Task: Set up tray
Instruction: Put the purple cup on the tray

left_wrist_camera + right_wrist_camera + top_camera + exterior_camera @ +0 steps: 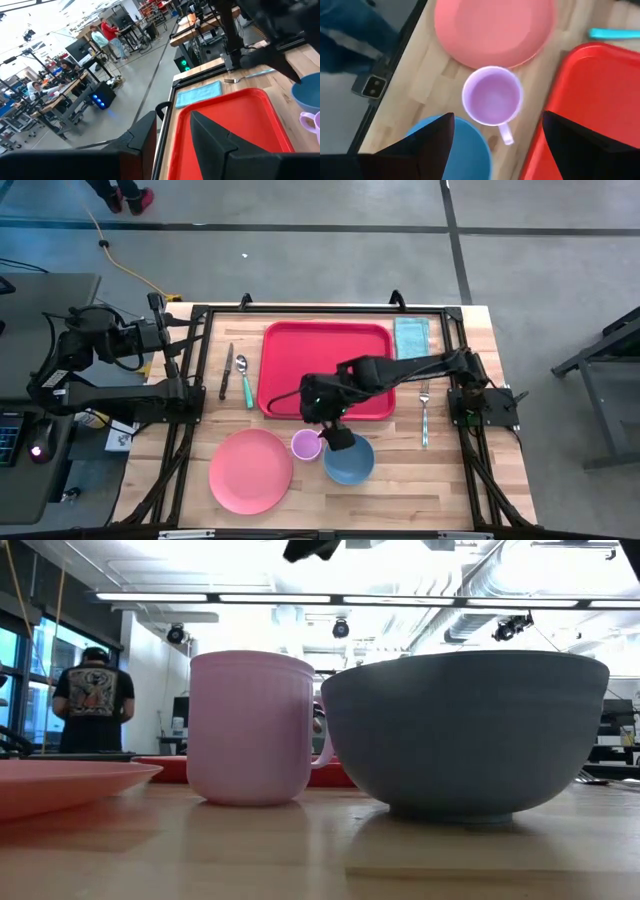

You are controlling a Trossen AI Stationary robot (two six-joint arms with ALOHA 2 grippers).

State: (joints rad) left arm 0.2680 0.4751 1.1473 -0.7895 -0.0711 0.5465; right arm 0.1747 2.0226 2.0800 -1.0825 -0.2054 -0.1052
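Right gripper hovers above the lilac mug, jaws spread wide, nothing held; in the wrist view the mug sits centred between the two fingers, so prob. lining up to drop over it. Blue bowl just right of the mug, pink plate just left, all three along the near edge of the table, apart from each other.

Red tray lies flat mid-table, far side of the dishes, bare; looks kept clear for dishes to be loaded.

Left gripper parked off the table's left edge, jaws part-open, gripping nothing.

Cutlery split: knife & teal-handled spoon left of tray, fork right of it, teal cloth at far right corner.

Surface: light wood tabletop w/ black frame. Room: open workshop, grey floor, benches, ppl at a distance.
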